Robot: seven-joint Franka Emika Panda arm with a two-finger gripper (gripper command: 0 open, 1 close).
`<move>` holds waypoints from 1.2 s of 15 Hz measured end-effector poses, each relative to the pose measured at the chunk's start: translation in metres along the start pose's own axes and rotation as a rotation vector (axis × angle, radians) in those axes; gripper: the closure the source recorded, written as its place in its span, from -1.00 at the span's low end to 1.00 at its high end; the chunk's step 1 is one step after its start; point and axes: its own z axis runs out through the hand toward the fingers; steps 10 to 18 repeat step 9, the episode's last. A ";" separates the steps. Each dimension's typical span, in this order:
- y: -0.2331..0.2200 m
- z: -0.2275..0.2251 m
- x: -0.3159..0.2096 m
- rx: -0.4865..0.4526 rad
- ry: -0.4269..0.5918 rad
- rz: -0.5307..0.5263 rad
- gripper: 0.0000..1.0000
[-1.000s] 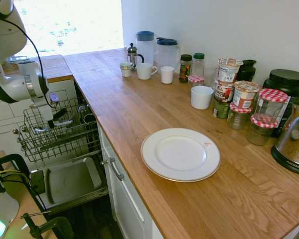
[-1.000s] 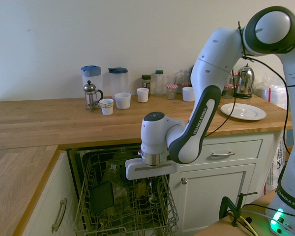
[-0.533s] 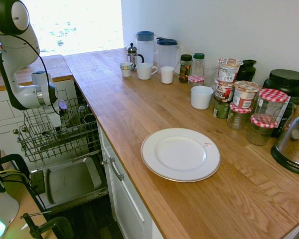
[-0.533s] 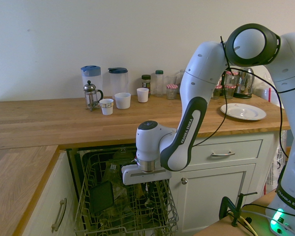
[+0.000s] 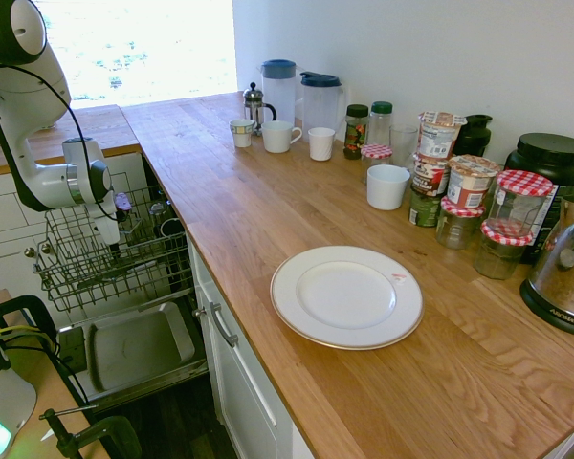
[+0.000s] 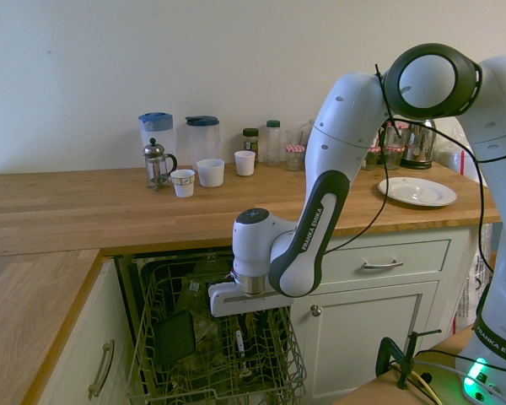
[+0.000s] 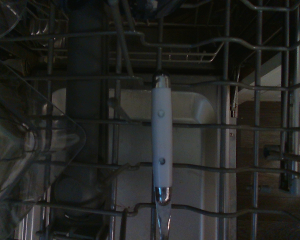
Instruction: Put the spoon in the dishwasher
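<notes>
The wrist view shows rivets (two) on a white handle.

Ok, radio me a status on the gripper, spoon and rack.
Gripper over dishwasher rack, finger opening unclear. White-handled spoon down among the rack's wires. Clear container to one side, not over the spoon.

The neck of the white-handled silver spoon is cut off by the wrist picture's edge, as is part of a clear angular container. The grey wire basket rack is cropped at its front in the second exterior view. Near the worktop's wall-side edge, the polished metal kettle is cropped in the first exterior view, and the large black-lidded jar is partly hidden by smaller jars.
</notes>
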 end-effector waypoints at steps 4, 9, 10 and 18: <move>-0.007 -0.017 0.006 0.033 0.002 0.003 -1.00; 0.004 -0.104 0.015 0.067 0.048 0.003 -1.00; 0.004 -0.104 0.015 0.067 0.048 0.003 -1.00; 0.004 -0.104 0.015 0.067 0.048 0.003 -1.00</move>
